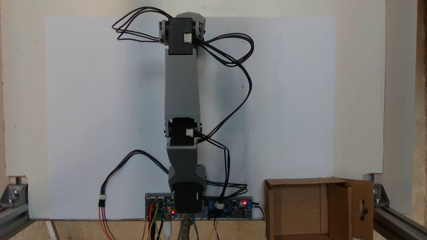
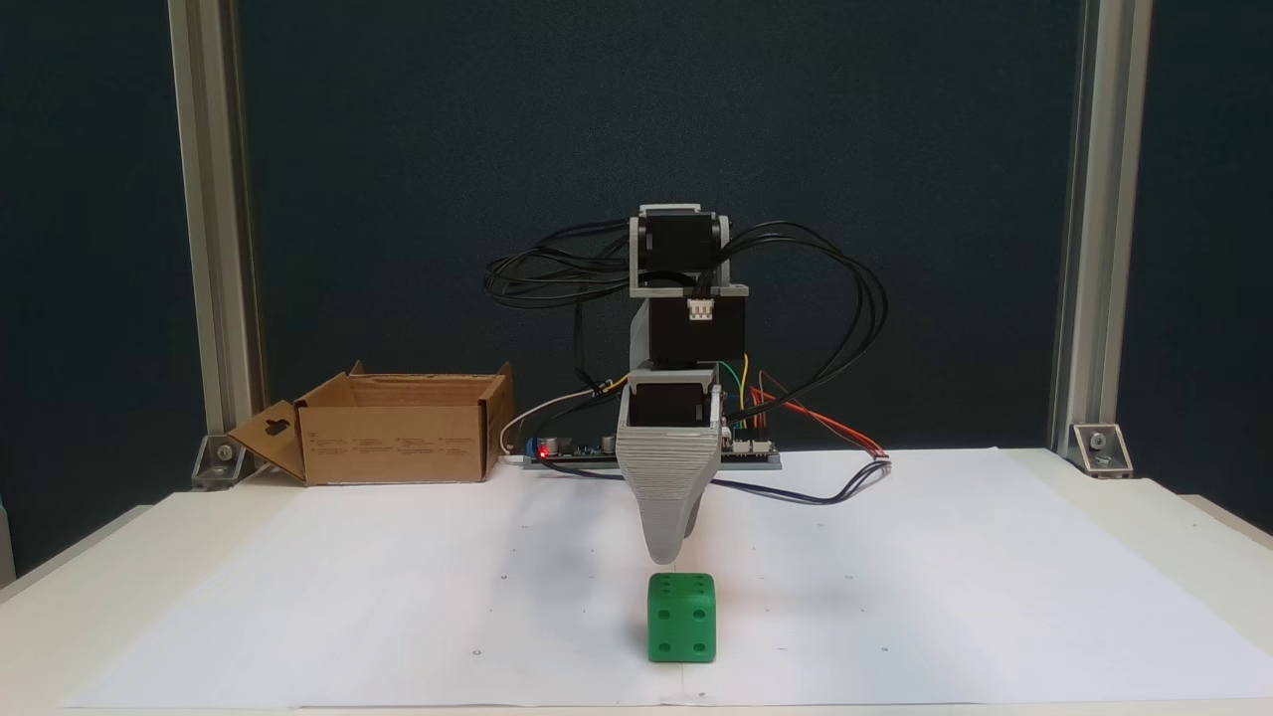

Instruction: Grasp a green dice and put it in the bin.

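Bright green dice, rounded edges, four pips facing camera

Even, bright light; both fixed views sharp, with only soft, faint shadows.

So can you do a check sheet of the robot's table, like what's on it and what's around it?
Surface: white paper sheet over a pale table, flat and clean.
Job's things: green dice on the paper near the front edge; cardboard box at the back left in that fixed view, open, nothing seen inside.
Clutter: nothing seen.
Gripper: gripper points down just above the dice, not touching; partly open; whether it is closing cannot be told.
Cables: black cables loop off the arm; coloured wires by the circuit boards, red lights on.
Surroundings: metal frame posts at both sides, dark backdrop behind.
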You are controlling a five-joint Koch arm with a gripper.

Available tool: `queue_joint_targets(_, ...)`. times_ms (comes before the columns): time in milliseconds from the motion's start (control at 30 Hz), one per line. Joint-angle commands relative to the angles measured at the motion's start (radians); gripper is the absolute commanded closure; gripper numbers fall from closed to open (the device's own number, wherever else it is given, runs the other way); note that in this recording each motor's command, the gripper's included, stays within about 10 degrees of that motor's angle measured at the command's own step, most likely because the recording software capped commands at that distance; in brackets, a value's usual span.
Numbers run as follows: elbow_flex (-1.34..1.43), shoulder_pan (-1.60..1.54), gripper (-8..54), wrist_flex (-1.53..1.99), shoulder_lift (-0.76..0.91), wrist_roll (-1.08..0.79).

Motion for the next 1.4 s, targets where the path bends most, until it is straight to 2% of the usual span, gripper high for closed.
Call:
queue_joint_targets(0,-0.063,0.011,3.1,-0.006,0.012,0.038)
queue_joint_targets(1367,0.023,-0.009,3.3,-0.127,-0.078,0.034)
